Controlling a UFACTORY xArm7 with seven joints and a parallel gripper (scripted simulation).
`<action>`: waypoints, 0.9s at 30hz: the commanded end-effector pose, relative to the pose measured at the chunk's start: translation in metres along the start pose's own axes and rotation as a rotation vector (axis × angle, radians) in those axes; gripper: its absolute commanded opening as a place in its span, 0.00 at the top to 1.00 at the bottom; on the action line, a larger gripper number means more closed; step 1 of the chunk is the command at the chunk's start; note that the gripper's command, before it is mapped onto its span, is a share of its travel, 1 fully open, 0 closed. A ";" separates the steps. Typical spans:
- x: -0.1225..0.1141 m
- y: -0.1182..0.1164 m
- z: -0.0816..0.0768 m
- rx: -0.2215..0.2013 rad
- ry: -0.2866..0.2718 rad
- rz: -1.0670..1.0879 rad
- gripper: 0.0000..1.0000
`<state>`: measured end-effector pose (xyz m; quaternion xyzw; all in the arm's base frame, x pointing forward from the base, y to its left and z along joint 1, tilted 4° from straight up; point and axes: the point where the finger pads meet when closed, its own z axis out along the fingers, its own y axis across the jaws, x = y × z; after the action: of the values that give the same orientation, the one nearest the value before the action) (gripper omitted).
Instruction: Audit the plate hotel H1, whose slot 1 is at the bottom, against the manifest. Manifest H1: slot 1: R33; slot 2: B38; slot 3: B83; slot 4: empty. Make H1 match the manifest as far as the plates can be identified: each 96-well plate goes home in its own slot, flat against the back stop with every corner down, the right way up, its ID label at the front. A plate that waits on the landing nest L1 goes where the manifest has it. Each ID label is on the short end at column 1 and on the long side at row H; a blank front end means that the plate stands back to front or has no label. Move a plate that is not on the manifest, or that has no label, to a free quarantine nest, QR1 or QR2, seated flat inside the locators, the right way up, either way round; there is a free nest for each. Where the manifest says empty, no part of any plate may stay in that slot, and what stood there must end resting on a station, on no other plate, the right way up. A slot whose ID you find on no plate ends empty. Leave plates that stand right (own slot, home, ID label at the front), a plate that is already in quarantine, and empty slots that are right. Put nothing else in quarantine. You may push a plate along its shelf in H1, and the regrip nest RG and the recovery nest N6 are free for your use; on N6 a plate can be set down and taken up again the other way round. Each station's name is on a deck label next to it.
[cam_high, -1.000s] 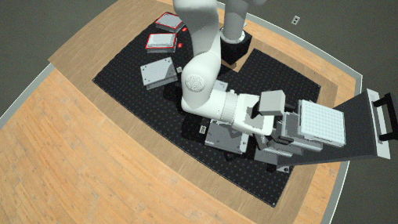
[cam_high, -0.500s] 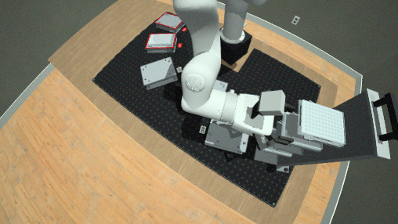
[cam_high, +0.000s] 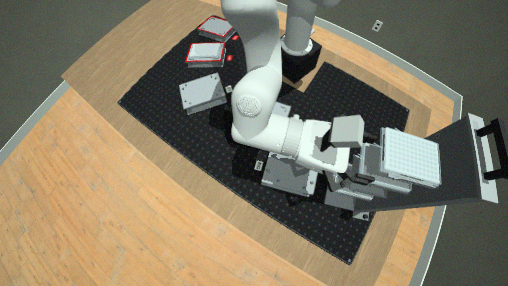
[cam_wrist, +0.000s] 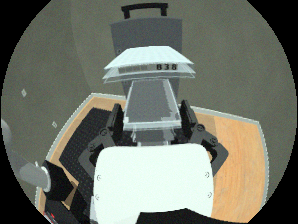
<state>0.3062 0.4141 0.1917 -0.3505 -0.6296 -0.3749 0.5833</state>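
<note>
The gripper point(cam_wrist: 153, 137) clamps a grey plate point(cam_wrist: 152, 104) above the black mat point(cam_high: 165, 125), wooden floor point(cam_high: 75, 200) behind it.

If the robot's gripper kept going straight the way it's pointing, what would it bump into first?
The gripper, jaws already shut on a gray plate, points toward the plate hotel. The held plate would probably meet the white plate labelled B38 first, though depth there is unclear.

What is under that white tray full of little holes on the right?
The white tray lies on top of a grey rack. Another tray's labelled end pokes out below it. The gripper is shut on something there; the shelves underneath stay hidden.
</note>
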 end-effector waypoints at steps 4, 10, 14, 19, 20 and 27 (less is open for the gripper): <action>0.001 0.001 0.000 0.000 0.000 -0.004 1.00; 0.001 0.001 0.000 0.000 0.000 -0.004 1.00; 0.002 0.001 0.000 0.001 0.000 -0.004 1.00; 0.003 0.001 0.000 0.001 0.000 -0.004 1.00; 0.003 0.001 0.000 0.001 0.000 -0.004 1.00; 0.003 0.001 -0.005 0.001 0.000 -0.004 1.00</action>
<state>0.3062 0.4133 0.1930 -0.3500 -0.6297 -0.3746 0.5836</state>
